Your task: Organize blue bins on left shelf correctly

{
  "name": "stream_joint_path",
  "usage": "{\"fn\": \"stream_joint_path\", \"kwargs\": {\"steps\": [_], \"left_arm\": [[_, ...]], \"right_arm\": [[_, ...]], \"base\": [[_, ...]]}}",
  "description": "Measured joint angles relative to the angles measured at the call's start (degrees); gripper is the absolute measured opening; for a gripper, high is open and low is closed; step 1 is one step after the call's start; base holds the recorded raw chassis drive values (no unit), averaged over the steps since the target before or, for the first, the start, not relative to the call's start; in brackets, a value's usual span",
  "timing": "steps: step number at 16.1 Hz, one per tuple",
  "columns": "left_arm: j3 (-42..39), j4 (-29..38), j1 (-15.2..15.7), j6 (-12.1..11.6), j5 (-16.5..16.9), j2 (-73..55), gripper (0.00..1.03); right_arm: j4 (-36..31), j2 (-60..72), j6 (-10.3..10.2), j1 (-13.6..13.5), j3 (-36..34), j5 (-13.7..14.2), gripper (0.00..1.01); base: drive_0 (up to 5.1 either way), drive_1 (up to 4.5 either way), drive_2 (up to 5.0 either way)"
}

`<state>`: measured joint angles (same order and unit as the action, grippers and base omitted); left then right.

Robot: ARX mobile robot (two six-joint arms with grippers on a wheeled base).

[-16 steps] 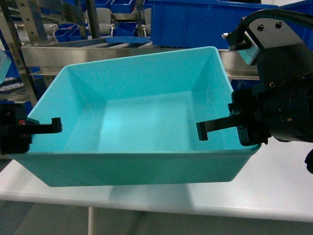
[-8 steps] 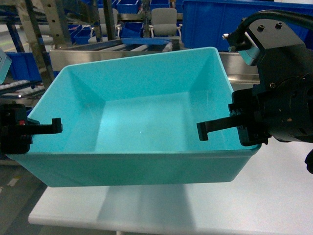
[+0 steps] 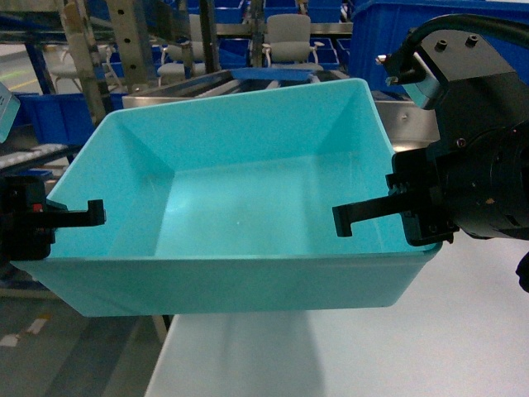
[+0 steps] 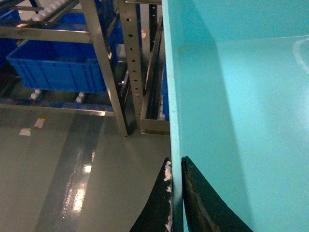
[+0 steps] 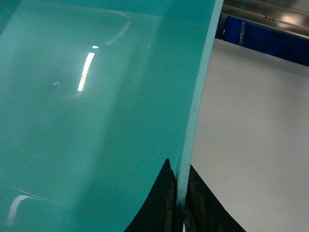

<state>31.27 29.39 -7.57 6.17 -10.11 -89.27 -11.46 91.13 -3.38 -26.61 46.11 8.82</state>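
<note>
We are holding a turquoise bin [image 3: 248, 207] up in front of us with both arms, one on each short side. Our left gripper [image 3: 78, 217] is pinching the bin's left wall: in the left wrist view, its two dark fingers [image 4: 198, 203] are clenched on the thin rim, one inside the bin and one outside. Our right gripper [image 3: 372, 217] is doing the same on the right wall; in the right wrist view, its fingers [image 5: 203, 208] are closing on either side of the rim, again one inside, one outside. The bin is empty, its glossy floor lying between the two sets of fingers, and it is hanging in the air, not resting on anything. A white table [image 3: 463, 331] is lying below and outward of the right fingers. Grey floor [image 4: 58, 169] is showing below and outward of the left fingers. Beyond the left fingers, a stainless-steel shelf [image 4: 130, 53] with perforated uprights is standing, with a dark blue ribbed bin [image 4: 53, 67] on a lower level.
</note>
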Motion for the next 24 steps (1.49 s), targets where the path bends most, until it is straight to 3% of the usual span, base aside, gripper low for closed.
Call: {"fn": "stream_joint_path", "kwargs": {"steps": [24], "left_arm": [[0.0,-0.17,0.0,0.0,-0.02,0.0,0.02]], "right_arm": [[0.0,0.0,0.02,-0.04,0.0,-0.04,0.03]], "base": [[-4.8,3.69,1.0]]}}
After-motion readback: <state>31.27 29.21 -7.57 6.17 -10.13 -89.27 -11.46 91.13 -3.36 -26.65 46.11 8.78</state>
